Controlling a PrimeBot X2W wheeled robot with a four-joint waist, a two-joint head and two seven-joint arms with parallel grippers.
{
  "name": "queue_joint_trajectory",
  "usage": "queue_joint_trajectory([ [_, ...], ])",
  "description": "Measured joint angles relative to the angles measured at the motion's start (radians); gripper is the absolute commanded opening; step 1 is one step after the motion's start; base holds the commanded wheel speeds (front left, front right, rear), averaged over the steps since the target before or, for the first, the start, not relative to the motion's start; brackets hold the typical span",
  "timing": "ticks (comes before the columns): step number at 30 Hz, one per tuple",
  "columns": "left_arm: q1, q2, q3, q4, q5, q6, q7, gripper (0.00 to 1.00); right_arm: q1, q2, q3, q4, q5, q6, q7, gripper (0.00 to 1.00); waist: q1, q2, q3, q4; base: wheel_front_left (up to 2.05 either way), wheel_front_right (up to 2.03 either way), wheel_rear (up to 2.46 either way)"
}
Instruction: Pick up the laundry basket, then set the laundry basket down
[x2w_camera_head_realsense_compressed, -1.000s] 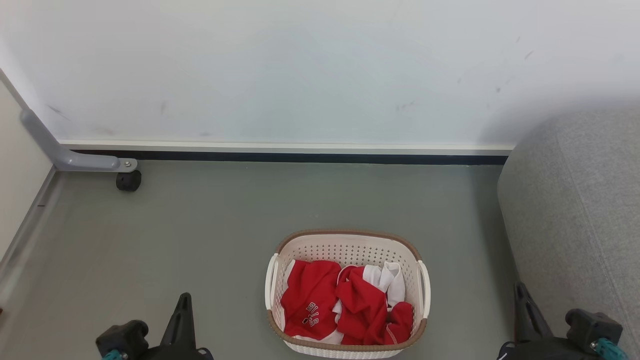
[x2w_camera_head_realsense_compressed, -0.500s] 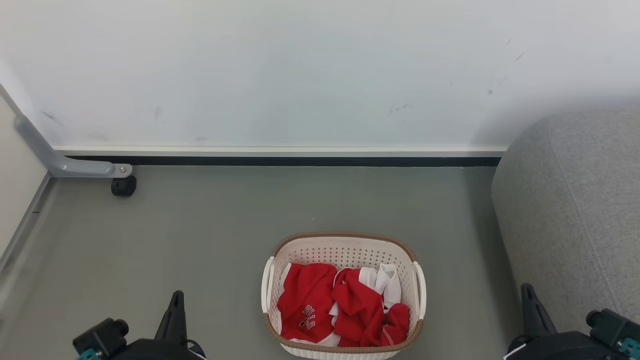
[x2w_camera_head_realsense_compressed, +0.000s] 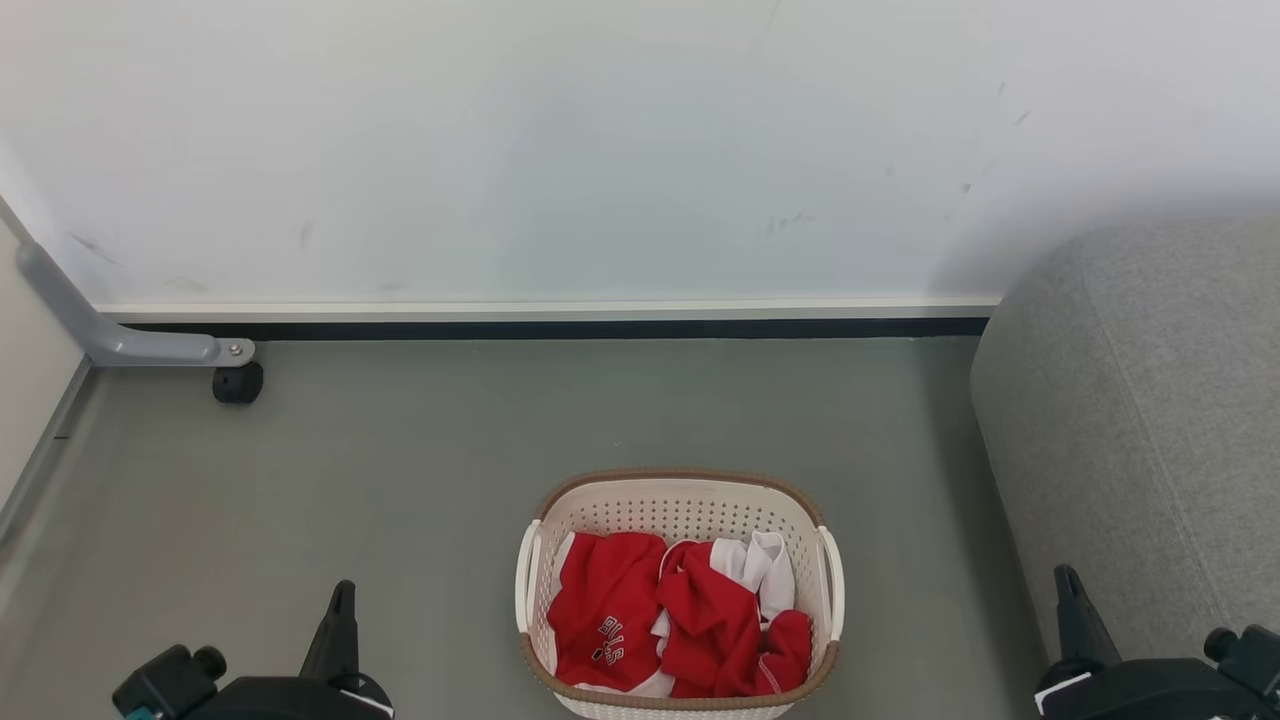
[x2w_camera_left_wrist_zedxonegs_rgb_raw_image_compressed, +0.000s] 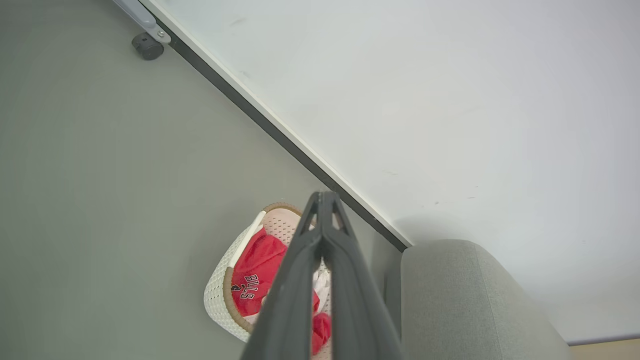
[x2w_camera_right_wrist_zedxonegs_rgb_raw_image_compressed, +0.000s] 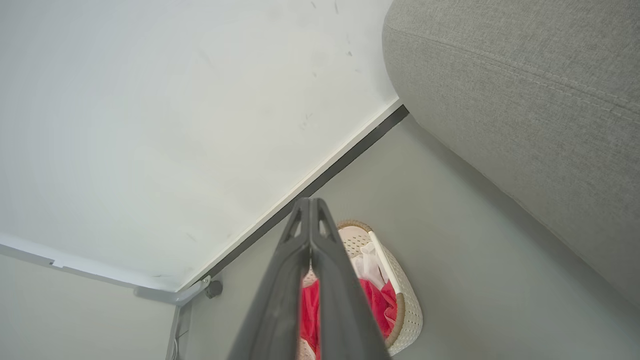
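Note:
The laundry basket (x2w_camera_head_realsense_compressed: 680, 480) stands on the grey floor at the bottom centre of the head view, cream perforated plastic with a brown rim and white side handles. Red and white clothes (x2w_camera_head_realsense_compressed: 690, 620) lie inside it. My left gripper (x2w_camera_head_realsense_compressed: 343, 600) is at the lower left, well apart from the basket, its fingers pressed together. My right gripper (x2w_camera_head_realsense_compressed: 1068, 585) is at the lower right, also shut and empty. In the left wrist view the shut gripper (x2w_camera_left_wrist_zedxonegs_rgb_raw_image_compressed: 324, 197) partly hides the basket (x2w_camera_left_wrist_zedxonegs_rgb_raw_image_compressed: 220, 295). The right wrist view has its gripper (x2w_camera_right_wrist_zedxonegs_rgb_raw_image_compressed: 309, 202) over the basket (x2w_camera_right_wrist_zedxonegs_rgb_raw_image_compressed: 407, 305).
A grey upholstered sofa (x2w_camera_head_realsense_compressed: 1150, 420) fills the right side, close to my right gripper. A white wall with a dark baseboard (x2w_camera_head_realsense_compressed: 560, 328) runs across the back. At the far left is a grey metal leg with a black caster (x2w_camera_head_realsense_compressed: 237, 383).
The head camera has shifted, so the whole scene sits a little to the left and lower. Both grippers show slightly further apart in the picture. The basket stays on the floor.

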Motion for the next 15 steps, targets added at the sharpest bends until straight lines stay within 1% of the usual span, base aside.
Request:
queue_joint_trajectory([
  [15, -0.016, -0.005, 0.040, 0.002, -0.197, -0.041, 0.040, 0.00, -0.021, 0.000, -0.037, 0.032, 0.247, 0.039, 0.034, 0.00, 0.0000, 0.0000, -0.010, -0.014, 0.00, 0.00, 0.00],
])
